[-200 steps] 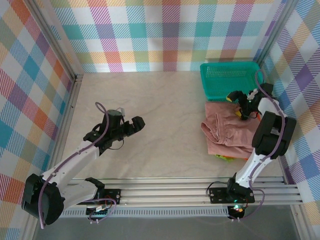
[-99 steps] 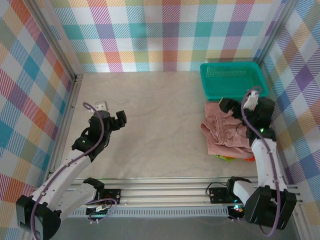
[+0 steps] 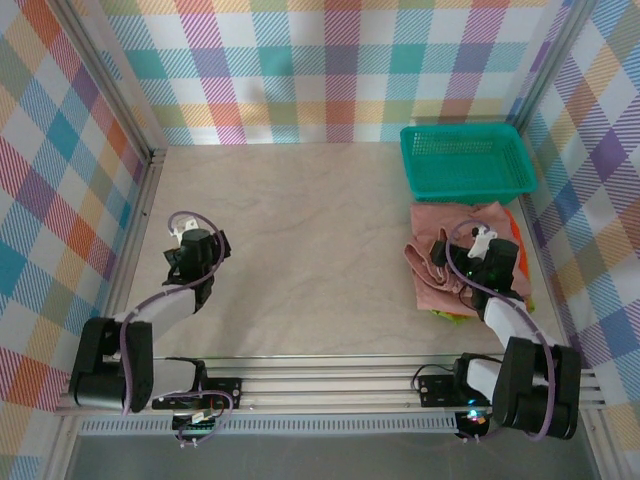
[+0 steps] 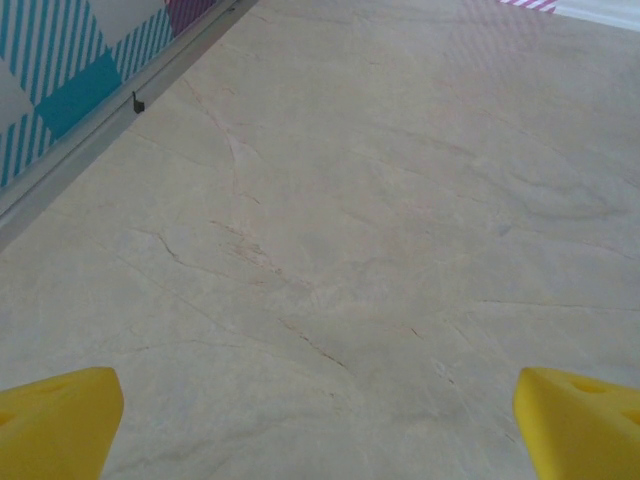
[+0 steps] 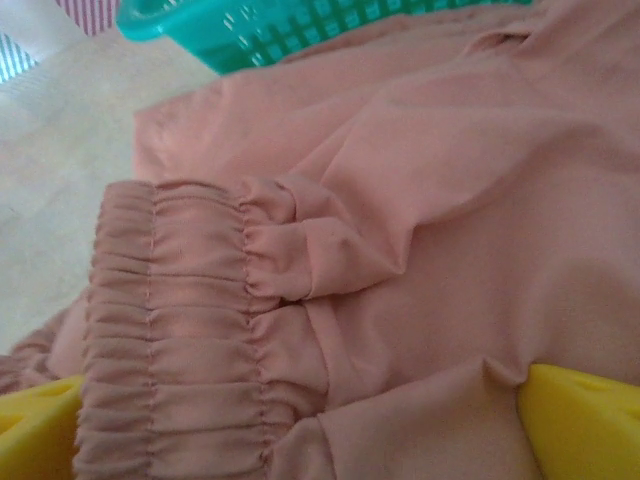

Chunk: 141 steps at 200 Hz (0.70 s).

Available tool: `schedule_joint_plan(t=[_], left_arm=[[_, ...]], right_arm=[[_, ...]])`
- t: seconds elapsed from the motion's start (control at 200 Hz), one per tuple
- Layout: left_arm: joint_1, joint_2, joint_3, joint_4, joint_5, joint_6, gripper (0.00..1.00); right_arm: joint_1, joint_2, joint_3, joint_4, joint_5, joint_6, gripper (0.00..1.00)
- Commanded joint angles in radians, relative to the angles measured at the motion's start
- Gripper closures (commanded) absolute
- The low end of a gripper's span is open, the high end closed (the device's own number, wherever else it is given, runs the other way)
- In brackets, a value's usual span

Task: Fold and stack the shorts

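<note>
The pink shorts [image 3: 445, 255] lie rumpled atop the pile at the right of the top view, just below the teal basket [image 3: 465, 160], with orange shorts [image 3: 514, 226] and a sliver of green shorts [image 3: 445, 314] showing beneath. The right gripper [image 5: 310, 430] hangs close over the bunched waistband [image 5: 180, 330], jaws wide apart and holding nothing; the left gripper [image 4: 320, 425], equally wide and empty, sits over bare table [image 4: 330, 200] at the left. A finger catching that elastic could drag the top pair askew and spoil the stack.
</note>
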Motion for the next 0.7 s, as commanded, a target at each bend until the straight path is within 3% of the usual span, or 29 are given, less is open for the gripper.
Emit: schedule_joint_plan(t=[0.0,0.215,0.335,0.545,0.7], left_arm=[[0.009,0.065,-0.019,0.182,-0.011,0.041,0.00],[0.015,0.168,-0.035,0.337,0.009,0.081,0.00],[0.015,0.196,-0.035,0.376,0.099,0.126,0.00],[0.015,0.273,-0.073,0.521,0.162,0.156,0.00],[0.014,0.264,-0.050,0.459,0.178,0.164,0.00]], right_arm=[[0.002,0.022,0.002,0.106,-0.035,-0.031,0.01],[0.003,0.092,0.033,0.209,-0.054,-0.087,0.01],[0.007,0.164,0.022,0.309,-0.079,-0.094,0.01],[0.089,0.231,0.064,0.353,-0.039,-0.163,0.01],[0.106,0.326,0.055,0.489,-0.047,-0.142,0.01]])
